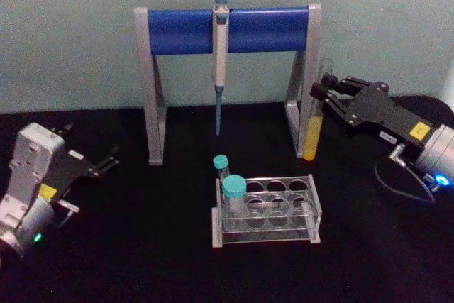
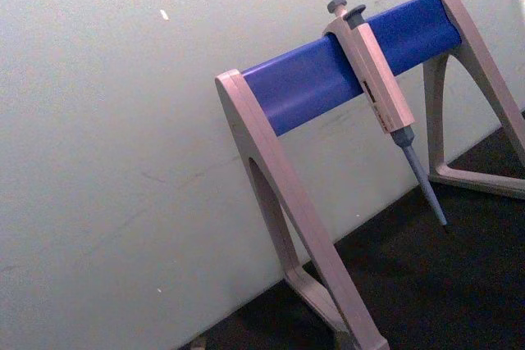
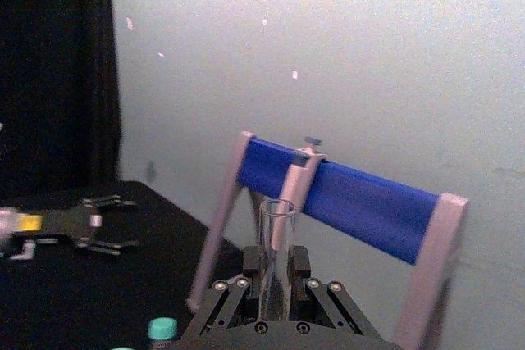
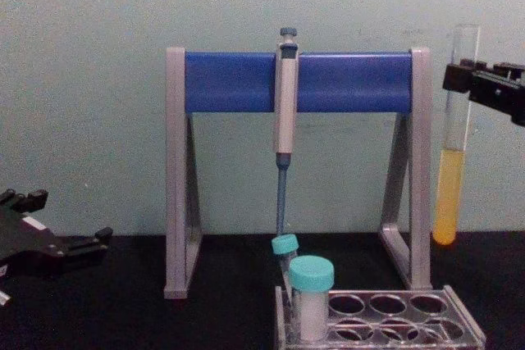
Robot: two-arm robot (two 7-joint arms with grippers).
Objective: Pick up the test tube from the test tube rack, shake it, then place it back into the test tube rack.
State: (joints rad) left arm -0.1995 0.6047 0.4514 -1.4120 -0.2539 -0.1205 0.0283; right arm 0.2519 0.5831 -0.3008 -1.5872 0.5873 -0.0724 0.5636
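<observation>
Head view, item 1: the test tube [image 1: 317, 115], a long, thin, clear glass tube with an open mouth and a round bottom. Yellow-orange liquid fills about its lower third; the glass above is clear. It stands upright, out of the test tube rack [image 1: 316, 211], beyond the rack and to its right, just beside the right leg of the pipette stand [image 1: 177, 30].

Item 2: right gripper [image 1: 320, 97], reaching in from the right, its black fingers pinching the tube high up, near the mouth. In the right wrist view the tube's rim [image 3: 275, 206] rises between the two fingers.

Chest view: the tube's bottom [image 4: 445, 235] seems to hang just clear of the black table [image 4: 123, 317], though the dark surface makes this uncertain.

Item 3: clear plastic rack, round holes in rows, with two teal-capped tubes [image 1: 234, 189] at its left end.

Item 4: left gripper [image 1: 91, 143], low at the left, fingers spread, holding nothing.

Item 5: pipette [image 1: 220, 40], hung at the middle of the stand's blue bar.
</observation>
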